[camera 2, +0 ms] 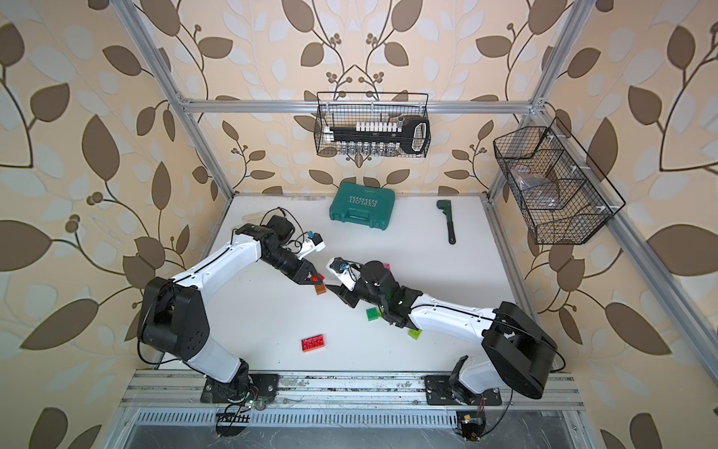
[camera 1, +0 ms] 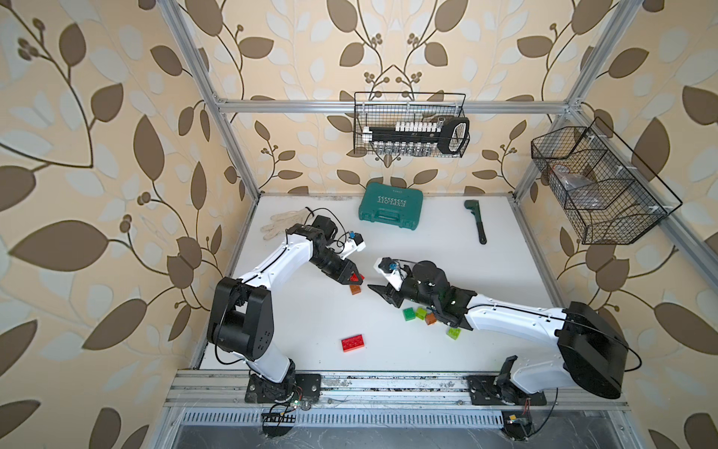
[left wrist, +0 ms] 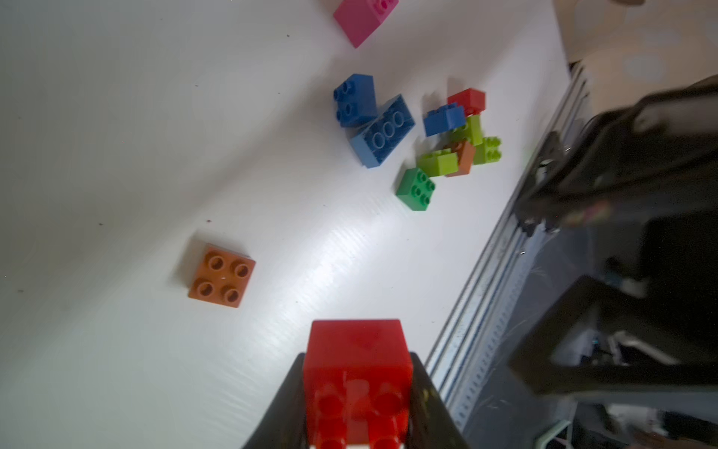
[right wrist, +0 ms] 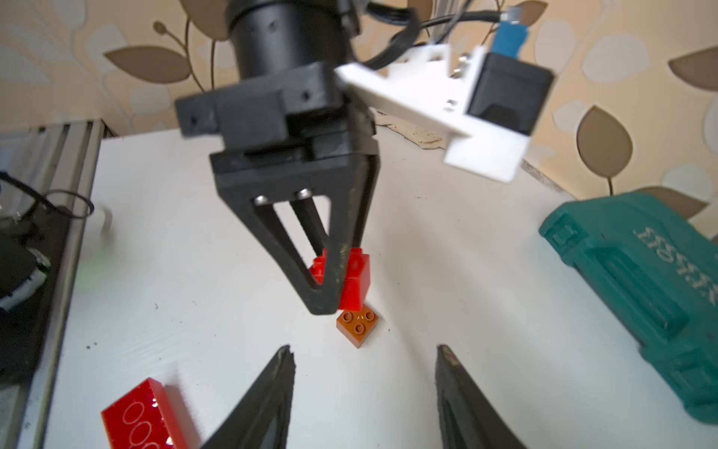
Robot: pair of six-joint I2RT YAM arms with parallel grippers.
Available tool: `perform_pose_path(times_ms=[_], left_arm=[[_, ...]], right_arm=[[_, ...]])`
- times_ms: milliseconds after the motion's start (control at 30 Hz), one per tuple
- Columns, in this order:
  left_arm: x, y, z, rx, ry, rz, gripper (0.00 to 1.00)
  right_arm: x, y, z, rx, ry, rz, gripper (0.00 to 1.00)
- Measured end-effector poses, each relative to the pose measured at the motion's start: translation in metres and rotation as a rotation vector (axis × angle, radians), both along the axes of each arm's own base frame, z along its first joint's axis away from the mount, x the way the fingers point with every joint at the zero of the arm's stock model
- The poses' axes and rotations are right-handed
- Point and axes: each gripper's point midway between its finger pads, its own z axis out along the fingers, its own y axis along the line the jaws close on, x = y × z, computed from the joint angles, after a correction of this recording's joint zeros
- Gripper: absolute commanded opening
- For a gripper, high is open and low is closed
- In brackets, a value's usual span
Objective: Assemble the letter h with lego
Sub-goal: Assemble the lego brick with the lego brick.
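Note:
My left gripper [camera 1: 355, 278] is shut on a red square lego brick [left wrist: 357, 369], held well above an orange square brick [camera 1: 355, 289] that lies studs up on the white table. The wrist view of my right gripper [right wrist: 365, 350] shows its jaws open and empty, a short way from that orange brick [right wrist: 357, 322]. A long red brick [camera 1: 354, 343] lies nearer the front. Green [camera 1: 408, 312], lime [camera 1: 453, 333] and orange [camera 1: 430, 318] bricks lie beside the right arm. Blue bricks [left wrist: 382, 132] and a pink one [left wrist: 363, 17] show in the left wrist view.
A teal plastic case [camera 1: 390, 208] and a dark wrench [camera 1: 477, 221] lie at the back of the table, and a white glove [camera 1: 279, 225] at the back left. Wire baskets [camera 1: 410, 124] hang on the back and right frame rails.

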Motion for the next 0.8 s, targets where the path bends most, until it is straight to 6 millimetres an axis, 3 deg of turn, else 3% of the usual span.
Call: perform_pose_path(times_ms=[167,433,800], left_arm=[[0.006,0.000,-0.024,0.150,-0.116,-0.129,0.31],[0.023,0.016,-0.074,0.324,-0.118,-0.201,0.32],[0.034,0.012,-0.078,0.342,-0.183,-0.235,0.32]], right_arm=[[0.005,-0.017,-0.007,0.032,0.114,-0.069,0.60],[0.001,-0.028,-0.027,0.032,0.215,-0.139,0.70],[0.003,-0.032,-0.030,0.021,0.224,-0.168,0.72]])
